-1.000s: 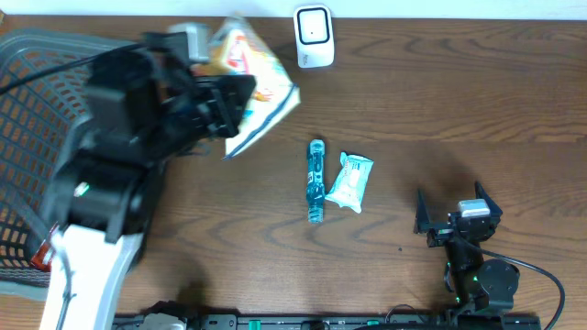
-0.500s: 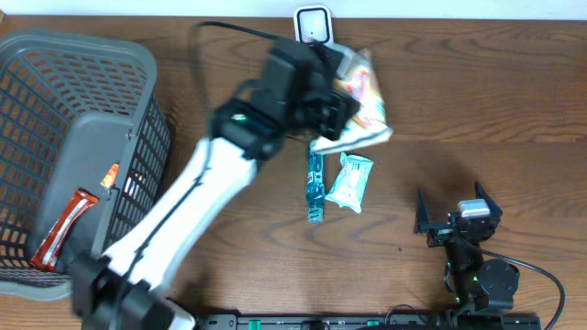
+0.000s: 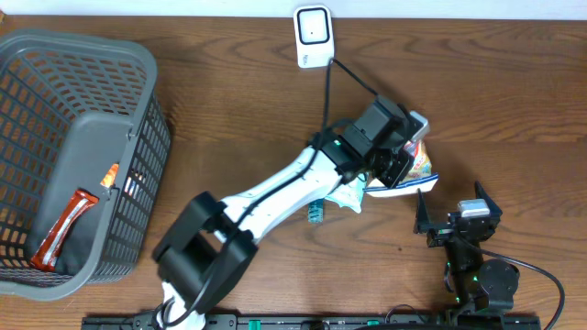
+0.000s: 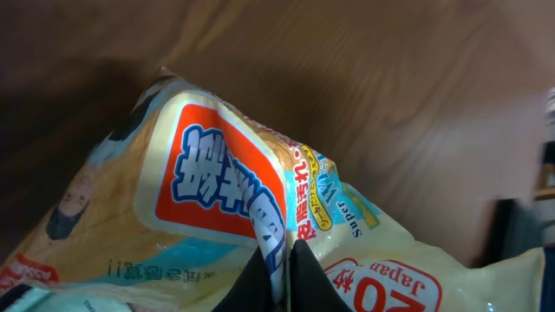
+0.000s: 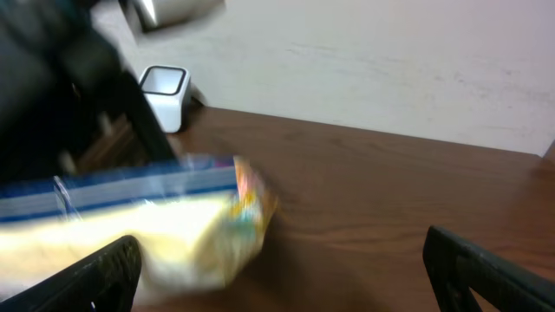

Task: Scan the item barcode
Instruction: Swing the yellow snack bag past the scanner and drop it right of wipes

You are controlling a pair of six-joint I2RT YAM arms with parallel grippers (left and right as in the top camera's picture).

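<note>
Though once near basket (image 3: 92,41), snack bag (image 3: 418,169) rightward

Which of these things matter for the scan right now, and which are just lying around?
In the job: snack bag, left gripper shut on it, white scanner.
Lying about: basket, bar inside it, blue tube, teal packet, open right gripper.
</note>
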